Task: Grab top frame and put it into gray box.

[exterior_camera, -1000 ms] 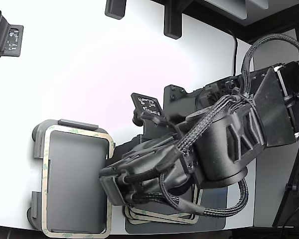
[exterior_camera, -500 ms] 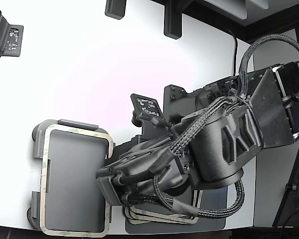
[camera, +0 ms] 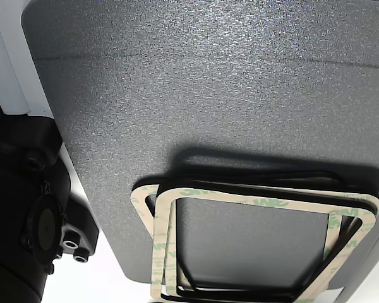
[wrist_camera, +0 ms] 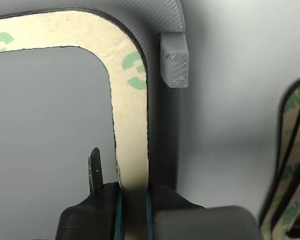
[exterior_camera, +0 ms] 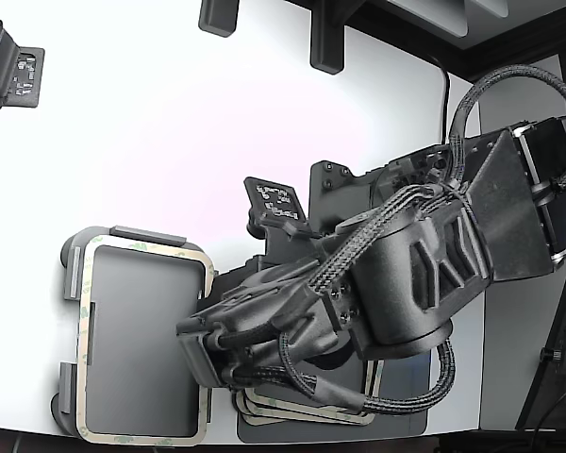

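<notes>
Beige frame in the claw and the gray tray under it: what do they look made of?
The thin beige frame looks like matte paper-backed adhesive gasket: flat, green printed marks, dark edge. The light gray tray looks like 3D-printed plastic, with fine layer lines on its tab.

The frame (wrist_camera: 132,125) looks like matt beige paper or card with faint green print. The box (wrist_camera: 50,125) is matt grey plastic with fine layer lines. The mat (camera: 208,82) is dark grey with a pebbled grain. The worktop (exterior_camera: 170,123) is smooth white. The pincer (wrist_camera: 133,210) is matt black plastic.
</notes>
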`<state>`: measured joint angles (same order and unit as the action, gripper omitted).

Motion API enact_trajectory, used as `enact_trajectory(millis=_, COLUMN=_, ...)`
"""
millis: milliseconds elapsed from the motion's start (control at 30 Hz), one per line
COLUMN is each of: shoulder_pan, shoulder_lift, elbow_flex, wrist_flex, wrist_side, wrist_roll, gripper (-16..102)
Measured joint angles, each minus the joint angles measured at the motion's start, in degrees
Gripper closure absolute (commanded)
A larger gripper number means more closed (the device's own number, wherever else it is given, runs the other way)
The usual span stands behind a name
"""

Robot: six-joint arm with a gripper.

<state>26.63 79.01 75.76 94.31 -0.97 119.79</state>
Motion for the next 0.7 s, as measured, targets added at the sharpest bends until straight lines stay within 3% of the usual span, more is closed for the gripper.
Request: enact_trajectory(millis=700, shoulder_pan=-1.05, shoulder_lift=-0.35, elbow_flex=0.44, wrist_flex=0.0, wrist_side=-0.44, wrist_roll=-1.14, gripper=99)
